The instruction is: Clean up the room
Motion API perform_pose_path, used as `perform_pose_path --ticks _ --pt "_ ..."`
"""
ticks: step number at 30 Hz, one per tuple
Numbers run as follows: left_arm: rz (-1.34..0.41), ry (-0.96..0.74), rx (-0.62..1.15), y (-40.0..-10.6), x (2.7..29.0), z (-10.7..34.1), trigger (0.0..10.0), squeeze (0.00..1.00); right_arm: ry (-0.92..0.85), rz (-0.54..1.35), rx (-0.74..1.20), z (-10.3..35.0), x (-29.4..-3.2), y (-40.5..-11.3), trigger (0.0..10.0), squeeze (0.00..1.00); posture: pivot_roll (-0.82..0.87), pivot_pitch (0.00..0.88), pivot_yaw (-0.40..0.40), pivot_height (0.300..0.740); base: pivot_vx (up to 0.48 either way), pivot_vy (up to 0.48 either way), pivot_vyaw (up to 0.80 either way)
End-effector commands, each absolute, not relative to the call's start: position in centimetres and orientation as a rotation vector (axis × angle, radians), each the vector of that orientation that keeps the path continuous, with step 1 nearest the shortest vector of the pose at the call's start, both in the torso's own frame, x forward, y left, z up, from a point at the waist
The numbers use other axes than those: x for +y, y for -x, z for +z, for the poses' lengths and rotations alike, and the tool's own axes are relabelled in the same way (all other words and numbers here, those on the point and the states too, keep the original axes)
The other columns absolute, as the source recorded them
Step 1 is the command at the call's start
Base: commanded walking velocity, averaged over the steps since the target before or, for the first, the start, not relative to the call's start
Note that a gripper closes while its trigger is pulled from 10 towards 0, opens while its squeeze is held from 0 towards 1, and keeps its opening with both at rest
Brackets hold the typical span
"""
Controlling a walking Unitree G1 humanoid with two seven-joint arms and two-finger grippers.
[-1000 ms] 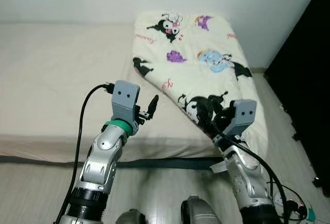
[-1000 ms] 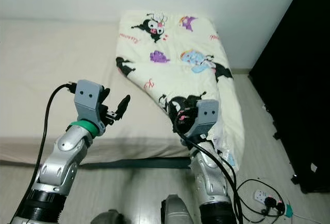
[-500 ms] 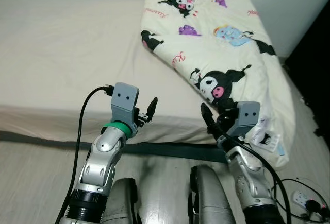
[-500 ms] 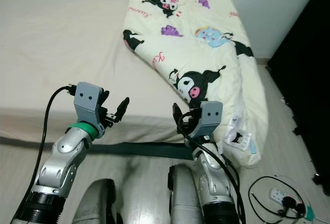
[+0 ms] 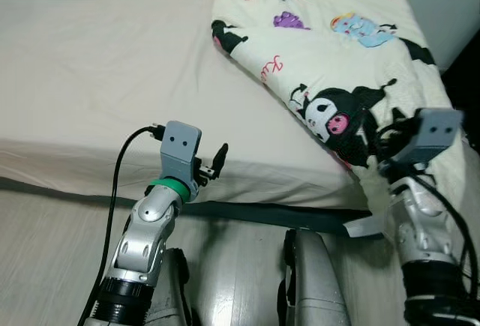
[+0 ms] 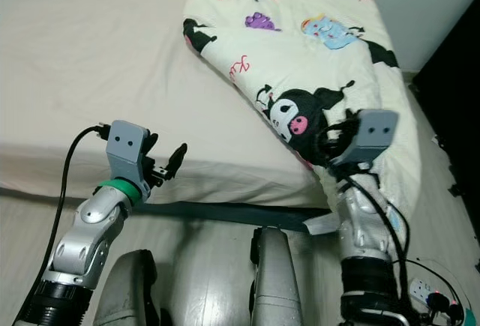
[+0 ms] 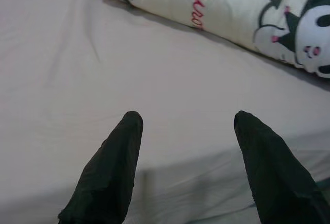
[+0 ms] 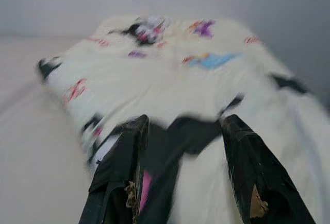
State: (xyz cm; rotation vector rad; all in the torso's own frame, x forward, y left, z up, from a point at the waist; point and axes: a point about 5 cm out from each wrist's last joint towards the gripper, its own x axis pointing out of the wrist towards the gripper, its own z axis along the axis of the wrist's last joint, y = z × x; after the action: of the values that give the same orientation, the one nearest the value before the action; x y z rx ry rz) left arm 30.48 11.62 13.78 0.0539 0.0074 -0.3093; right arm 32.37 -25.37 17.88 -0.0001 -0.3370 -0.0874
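Bed [image 5: 90,79] takes up most of the head views, one mattress under a plain cream sheet, a dark strip running along its near edge by the pale wood floor [image 6: 202,266]. One quilt [image 5: 337,56], cream with cartoon prints, lies folded on the robot's right part of the bed and spills over the near right corner toward the floor. One white power strip [image 6: 442,302] with cables sits on the floor at far right.

Two claws. Left claw [image 7: 185,131] hovers over bare sheet near the bed's front edge, fingers [image 7: 111,175] spread wide, released, holding nothing, touching nothing; quilt edge lies beyond it, apart. Right claw [image 8: 183,131] is up at the overhanging quilt by the corner, fingers [image 8: 250,172] spread wide with the black-and-pink print between them. Right wrist view is blurred, so can't tell if the tips actually contact the fabric; nothing is clamped.
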Motion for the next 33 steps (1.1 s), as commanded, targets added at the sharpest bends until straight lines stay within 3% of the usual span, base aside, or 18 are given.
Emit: perform_pose_path --ticks 1,7,12,14,17,25,26,28,29,30,31,33 --pt "-0.306 -0.067 0.033 -30.2 11.9 13.3 10.0 0.00 -0.039 -0.202 -0.318 17.6 -28.1 -32.2 10.0 0.00 -0.02 0.103 0.098 0.535 0.000 0.000 0.00" --pt "-0.307 -0.073 0.036 -30.2 12.1 13.4 10.0 0.00 -0.096 -0.263 -0.272 17.1 -30.3 -32.6 10.0 0.00 -0.01 0.104 0.102 0.535 0.000 0.000 0.00" --pt "-0.304 -0.079 0.036 -30.3 12.3 13.6 10.0 0.00 -0.232 -0.422 -0.177 16.2 -34.2 -32.4 10.0 0.00 -0.01 0.106 0.106 0.535 0.000 0.000 0.00" --pt "-0.304 -0.079 0.036 -30.3 12.3 13.6 10.0 0.00 -0.257 -0.383 -0.158 15.9 -34.1 -32.6 10.0 0.00 -0.01 0.106 0.108 0.535 0.000 0.000 0.00" --pt "-0.305 -0.081 0.034 -30.3 12.3 13.7 10.0 0.00 -0.350 -0.218 -0.086 14.9 -33.0 -33.4 10.0 0.00 0.00 0.106 0.108 0.535 0.000 0.000 0.00" --pt "-0.302 -0.083 0.034 -30.3 12.4 13.8 10.0 0.00 -0.396 -0.057 0.035 13.4 -31.2 -34.0 10.0 0.00 0.00 0.104 0.112 0.535 0.000 0.000 0.00" --pt "-0.301 -0.084 0.035 -30.3 12.5 13.8 10.0 0.00 -0.383 0.159 0.120 12.2 -28.6 -34.3 10.0 0.00 0.00 0.100 0.113 0.535 0.000 0.000 0.00" --pt "-0.301 -0.084 0.035 -30.3 12.5 13.8 10.0 0.00 -0.383 0.159 0.120 12.2 -28.6 -34.3 10.0 0.00 0.00 0.100 0.113 0.535 0.000 0.000 0.00" --pt "-0.301 -0.084 0.035 -30.3 12.5 13.8 10.0 0.00 -0.374 0.237 0.147 11.8 -27.6 -34.3 10.0 0.00 0.00 0.100 0.113 0.535 0.000 0.000 0.00" --pt "-0.301 -0.085 0.034 -30.4 12.5 13.9 10.0 0.00 -0.310 0.429 0.185 11.2 -25.1 -33.9 10.0 0.00 -0.01 0.098 0.116 0.535 0.000 0.000 0.00" --pt "-0.301 -0.085 0.034 -30.4 12.5 13.9 10.0 0.00 -0.310 0.429 0.185 11.2 -25.1 -33.9 10.0 0.00 -0.01 0.098 0.116 0.535 0.000 0.000 0.00" --pt "-0.301 -0.085 0.033 -30.5 12.6 14.0 10.0 0.00 -0.249 0.769 0.231 10.6 -20.7 -32.7 10.0 0.00 -0.02 0.094 0.118 0.535 0.000 0.000 0.00"
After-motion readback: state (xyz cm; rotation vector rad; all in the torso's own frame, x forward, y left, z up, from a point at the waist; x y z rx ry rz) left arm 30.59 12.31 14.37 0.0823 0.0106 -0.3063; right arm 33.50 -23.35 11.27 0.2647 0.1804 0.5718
